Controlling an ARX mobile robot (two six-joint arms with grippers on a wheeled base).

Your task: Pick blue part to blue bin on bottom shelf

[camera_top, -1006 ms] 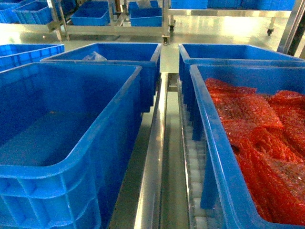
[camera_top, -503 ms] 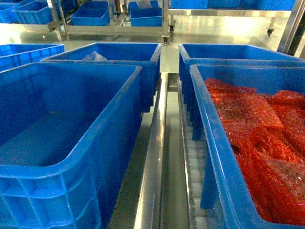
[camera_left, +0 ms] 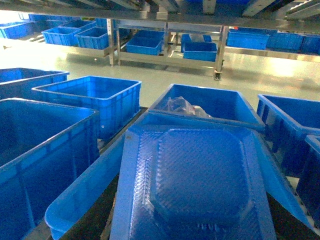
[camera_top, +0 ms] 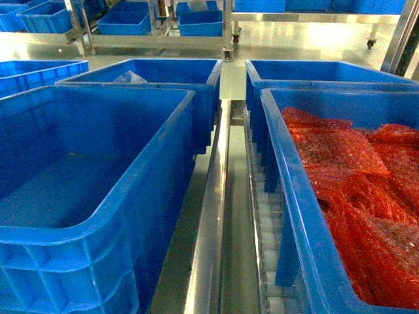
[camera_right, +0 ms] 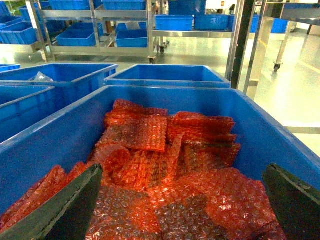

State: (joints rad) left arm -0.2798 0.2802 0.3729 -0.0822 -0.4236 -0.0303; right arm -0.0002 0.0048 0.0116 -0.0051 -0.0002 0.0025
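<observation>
Blue part seems already picked, bin not yet reached.
The flat blue ribbed plastic part [camera_left: 195, 187] fills the left wrist view, probably carried there, though the left hand's grip cannot be told; the right hand [camera_right: 185, 200] is spread wide above the red bubble-wrap bags [camera_right: 165, 170].

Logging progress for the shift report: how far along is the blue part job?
Done: nothing visibly delivered. In hand: the blue part fills the left wrist view; its grip is hidden. The right gripper hangs open over red bubble wrap. Left: getting it into a bin on the far bottom shelf.
</observation>
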